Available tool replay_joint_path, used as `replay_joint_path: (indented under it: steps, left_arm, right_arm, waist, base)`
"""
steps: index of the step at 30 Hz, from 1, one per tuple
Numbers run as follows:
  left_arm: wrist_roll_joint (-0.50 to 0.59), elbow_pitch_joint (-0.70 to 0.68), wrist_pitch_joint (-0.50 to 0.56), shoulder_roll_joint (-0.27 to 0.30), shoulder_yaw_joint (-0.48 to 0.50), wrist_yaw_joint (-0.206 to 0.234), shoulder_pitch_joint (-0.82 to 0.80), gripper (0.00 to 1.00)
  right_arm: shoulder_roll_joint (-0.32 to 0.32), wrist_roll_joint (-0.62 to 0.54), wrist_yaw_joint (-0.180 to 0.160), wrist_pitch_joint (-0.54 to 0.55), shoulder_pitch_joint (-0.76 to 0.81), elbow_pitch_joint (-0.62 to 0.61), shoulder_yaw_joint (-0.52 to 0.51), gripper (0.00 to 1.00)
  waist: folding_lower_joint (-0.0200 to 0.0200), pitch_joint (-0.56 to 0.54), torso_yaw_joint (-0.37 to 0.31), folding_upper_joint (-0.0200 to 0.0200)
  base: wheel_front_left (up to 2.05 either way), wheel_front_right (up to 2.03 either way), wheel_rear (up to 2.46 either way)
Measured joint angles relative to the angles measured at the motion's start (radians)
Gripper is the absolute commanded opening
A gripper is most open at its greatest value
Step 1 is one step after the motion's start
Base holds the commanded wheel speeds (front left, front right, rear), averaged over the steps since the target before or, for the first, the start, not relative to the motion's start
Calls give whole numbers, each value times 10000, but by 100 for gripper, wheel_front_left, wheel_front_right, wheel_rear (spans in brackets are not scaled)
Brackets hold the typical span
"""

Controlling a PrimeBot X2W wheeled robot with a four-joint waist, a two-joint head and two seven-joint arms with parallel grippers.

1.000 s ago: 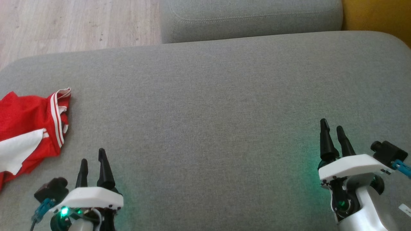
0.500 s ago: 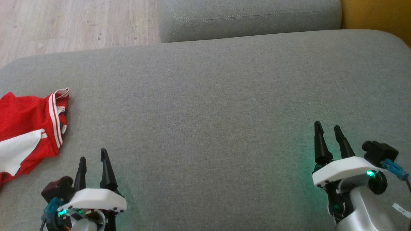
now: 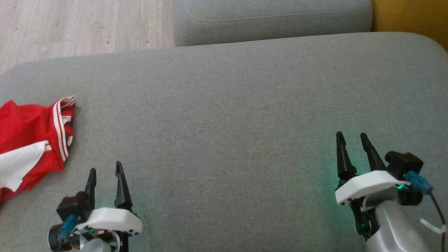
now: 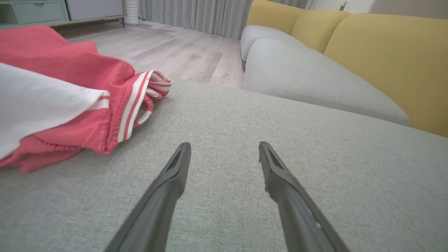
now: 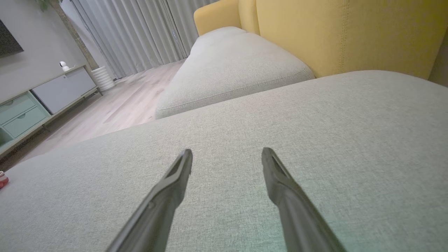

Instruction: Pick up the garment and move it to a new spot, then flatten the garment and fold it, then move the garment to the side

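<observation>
Red-and-white garment (image 3: 24,133) crumpled at the left edge of the grey cushion (image 3: 224,105).
Its striped band (image 3: 62,129) is run near-to-far, ending in a bunched tip on the far side; the long axis cannot be told, the cloth being cut by the frame. The left gripper (image 3: 105,166) and right gripper (image 3: 350,134) are held spread and empty. Bare cushion is left between the left gripper and the garment. A second cushion (image 3: 273,21) and wooden floor (image 3: 84,24) are seen beyond.

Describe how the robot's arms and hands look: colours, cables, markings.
The left hand and right hand each have two long black tapered fingers on a white wedge-shaped mount, with a black camera block and blue plug beside it. Green light glows at both wrists. The right forearm is silvery white, with a dark cable and a small white tag.
</observation>
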Motion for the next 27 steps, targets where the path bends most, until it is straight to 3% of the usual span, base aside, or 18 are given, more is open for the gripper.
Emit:
replay_joint_path:
  steps: [18, 27]
  left_arm:
    - [1831, -56, -464, -88, 96, 274, -1, 100]
    - [2121, 86, -556, -117, 98, 382, -2, 100]
  right_arm:
    - [33, -1870, 0, -479, -221, 54, -75, 100]
    - [31, -2238, 0, -564, -321, 69, 349, 100]
  waist:
    - [0, 236, -17, 0]
    - [0, 271, 861, 0]
  base:
    - [0, 0, 0]
    - [0, 0, 0]
